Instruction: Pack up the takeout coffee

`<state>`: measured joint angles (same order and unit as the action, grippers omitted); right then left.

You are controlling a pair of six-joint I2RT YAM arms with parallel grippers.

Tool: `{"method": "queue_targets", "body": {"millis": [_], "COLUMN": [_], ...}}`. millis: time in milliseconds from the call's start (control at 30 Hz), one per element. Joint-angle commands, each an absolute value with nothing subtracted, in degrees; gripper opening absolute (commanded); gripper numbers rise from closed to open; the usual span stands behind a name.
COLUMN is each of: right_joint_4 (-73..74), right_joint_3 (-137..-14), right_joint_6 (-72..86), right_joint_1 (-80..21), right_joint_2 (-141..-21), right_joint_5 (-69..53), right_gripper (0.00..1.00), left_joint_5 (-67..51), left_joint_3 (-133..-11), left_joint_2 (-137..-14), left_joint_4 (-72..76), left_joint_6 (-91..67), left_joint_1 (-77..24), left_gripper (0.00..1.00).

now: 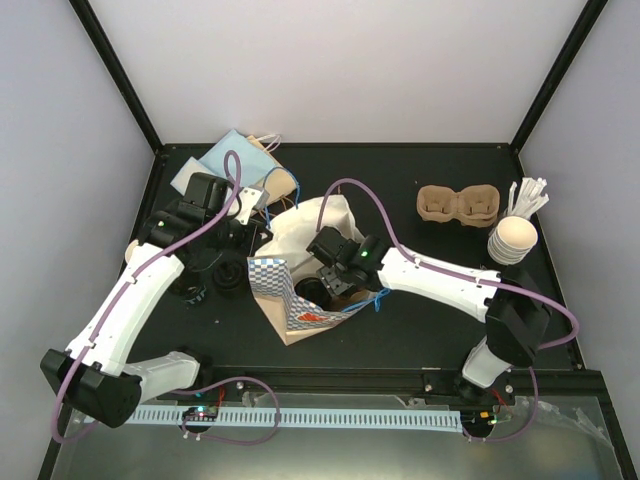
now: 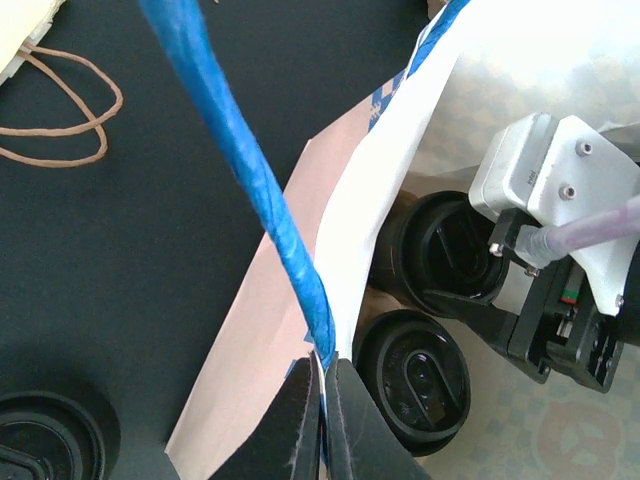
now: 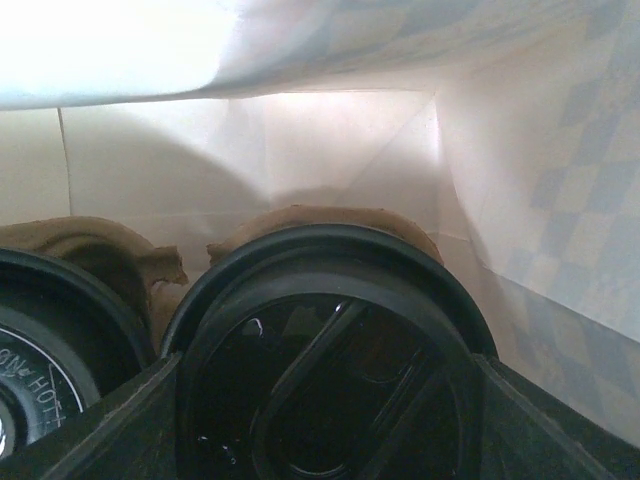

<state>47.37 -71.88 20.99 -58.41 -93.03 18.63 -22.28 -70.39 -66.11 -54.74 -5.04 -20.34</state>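
Note:
A blue-checked paper bag point(image 1: 300, 300) lies open mid-table. Inside it two paper cups with black lids point(image 2: 420, 380) point(image 2: 445, 250) sit in a brown pulp tray point(image 3: 320, 222). My right gripper point(image 1: 332, 285) reaches into the bag's mouth. In the right wrist view its fingers point(image 3: 540, 420) press both sides of one black lid point(image 3: 330, 300), with the other lid point(image 3: 45, 340) to the left. My left gripper point(image 2: 326, 385) is shut on the bag's blue handle point(image 2: 240, 150), holding the bag's edge up.
A second pulp tray point(image 1: 458, 205) lies at the back right, with stacked cups point(image 1: 513, 240) and white stir sticks point(image 1: 528, 195) beside it. Loose black lids point(image 1: 228, 278) lie left of the bag. More paper bags point(image 1: 235, 155) lie at the back left.

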Motion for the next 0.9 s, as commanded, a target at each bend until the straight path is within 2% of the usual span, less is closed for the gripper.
{"method": "queue_targets", "body": {"millis": [0, 200, 533, 733, 867], "right_joint_4": [57.73, 54.31, 55.66, 61.77, 60.47], "right_joint_3": [-68.12, -64.71, -65.91, -69.02, -68.36], "right_joint_6": [21.56, 22.02, 20.88, 22.67, 22.73], "right_joint_1": [-56.34, -53.34, -53.37, -57.56, -57.90], "right_joint_2": [-95.58, -93.62, -93.99, -96.61, -95.00], "right_joint_5": [13.26, 9.13, 4.87, 16.81, 17.04], "right_gripper": [0.47, 0.48, 0.48, 0.47, 0.48], "left_joint_5": [-24.14, -23.12, -25.22, -25.73, -26.14], "left_joint_3": [-72.73, -72.43, -72.42, -72.25, -72.42], "left_joint_2": [-65.94, -66.03, -66.52, -67.01, -67.24], "left_joint_4": [-56.84, -57.57, -57.15, -56.80, -56.78], "left_joint_6": [-3.72, -3.43, -3.25, -3.42, -3.43], "left_joint_1": [-20.11, -20.13, -20.13, -20.13, -20.13], "left_gripper": [0.03, 0.02, 0.02, 0.02, 0.01]}}
